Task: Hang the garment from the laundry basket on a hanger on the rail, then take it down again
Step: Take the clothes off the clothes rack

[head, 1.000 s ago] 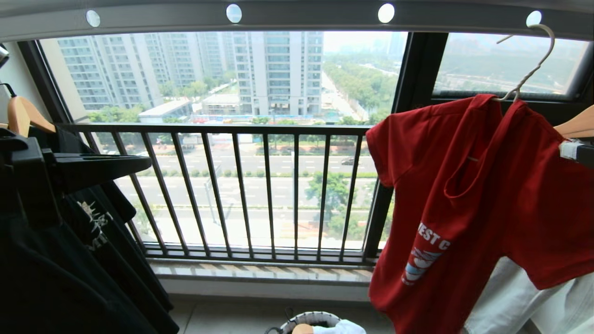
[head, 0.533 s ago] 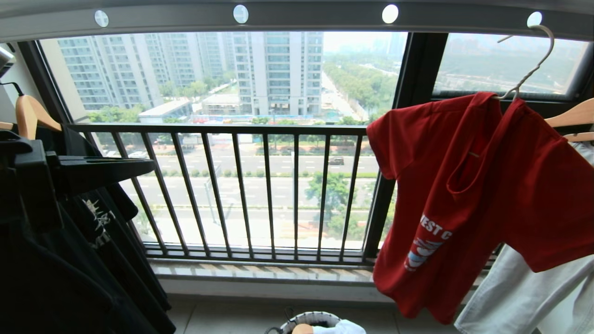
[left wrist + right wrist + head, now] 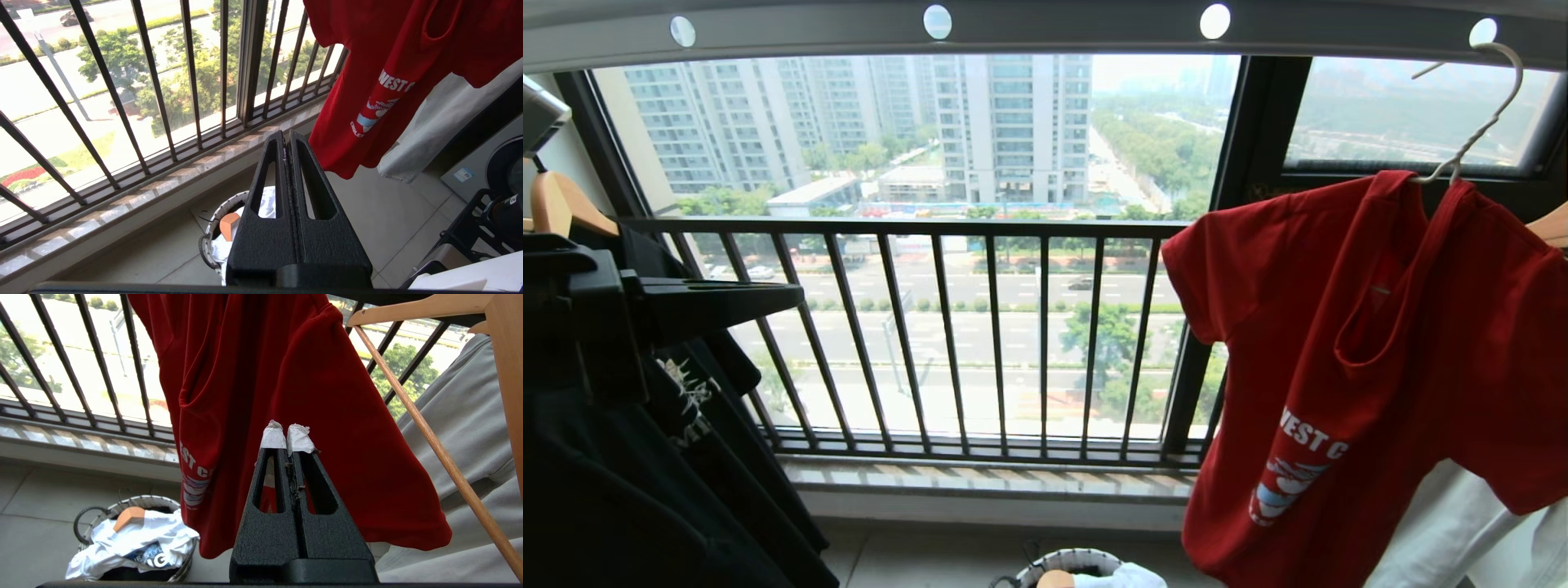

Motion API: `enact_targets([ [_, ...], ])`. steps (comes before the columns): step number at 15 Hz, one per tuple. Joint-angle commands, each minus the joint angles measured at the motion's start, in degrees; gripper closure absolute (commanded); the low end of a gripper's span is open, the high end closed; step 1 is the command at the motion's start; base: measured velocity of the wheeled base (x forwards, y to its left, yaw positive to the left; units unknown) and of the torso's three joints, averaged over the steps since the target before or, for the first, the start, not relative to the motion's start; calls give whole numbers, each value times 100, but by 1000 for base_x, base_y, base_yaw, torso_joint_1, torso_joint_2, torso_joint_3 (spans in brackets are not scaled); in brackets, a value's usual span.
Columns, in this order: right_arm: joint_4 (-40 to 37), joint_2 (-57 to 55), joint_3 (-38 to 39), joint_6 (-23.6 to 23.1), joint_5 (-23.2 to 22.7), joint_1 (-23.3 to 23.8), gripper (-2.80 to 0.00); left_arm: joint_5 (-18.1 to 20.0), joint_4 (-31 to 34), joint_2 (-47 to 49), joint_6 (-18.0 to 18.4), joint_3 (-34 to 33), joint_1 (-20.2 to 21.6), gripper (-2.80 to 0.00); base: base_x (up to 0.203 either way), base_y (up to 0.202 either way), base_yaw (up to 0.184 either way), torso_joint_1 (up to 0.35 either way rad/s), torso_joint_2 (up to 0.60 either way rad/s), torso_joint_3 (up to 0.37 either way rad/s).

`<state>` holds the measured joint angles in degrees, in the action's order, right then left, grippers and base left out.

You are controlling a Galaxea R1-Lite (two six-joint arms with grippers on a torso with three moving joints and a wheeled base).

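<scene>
The red garment (image 3: 1380, 359) hangs on the thin pale hanger (image 3: 1485, 124), whose hook sits in a hole of the grey rail (image 3: 1054, 28) at the far right. The laundry basket (image 3: 1058, 562) stands on the floor below the window, holding a white cloth. My left gripper (image 3: 796, 294) is shut and empty at the left, away from the garment; from its wrist, the left gripper (image 3: 286, 134) hangs above the basket (image 3: 210, 228). My right gripper (image 3: 287, 437) is shut on nothing, its white-taped tips just before the garment (image 3: 327, 396). It is out of the head view.
A black T-shirt (image 3: 686, 457) on a wooden hanger (image 3: 564, 208) hangs at the left. A pale garment (image 3: 470, 428) on another wooden hanger (image 3: 425, 306) hangs right of the red one. The barred window railing (image 3: 980, 327) lies ahead. A washing machine (image 3: 490, 167) stands at the right.
My right gripper has left the head view's right edge. The red garment has swung on its hanger and now hangs a little further right and lower.
</scene>
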<state>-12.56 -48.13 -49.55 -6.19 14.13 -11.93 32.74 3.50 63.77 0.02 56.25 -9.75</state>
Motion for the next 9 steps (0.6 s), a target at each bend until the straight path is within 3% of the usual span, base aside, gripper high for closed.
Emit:
enact_targets([
  [1, -3, -3, -11, -5, 35, -2, 0, 109, 2, 39, -38, -3, -190, 0, 0, 0, 0, 0, 0, 0],
  [4, -27, -4, -20, 39, 64, 16, 0, 154, 2, -48, -72, -78, -526, 0, 0, 0, 0, 0, 0, 0],
  [9, -23, -77, -55, 39, 59, 7, 0, 176, 2, -36, -82, -87, -602, 0, 0, 0, 0, 0, 0, 0],
])
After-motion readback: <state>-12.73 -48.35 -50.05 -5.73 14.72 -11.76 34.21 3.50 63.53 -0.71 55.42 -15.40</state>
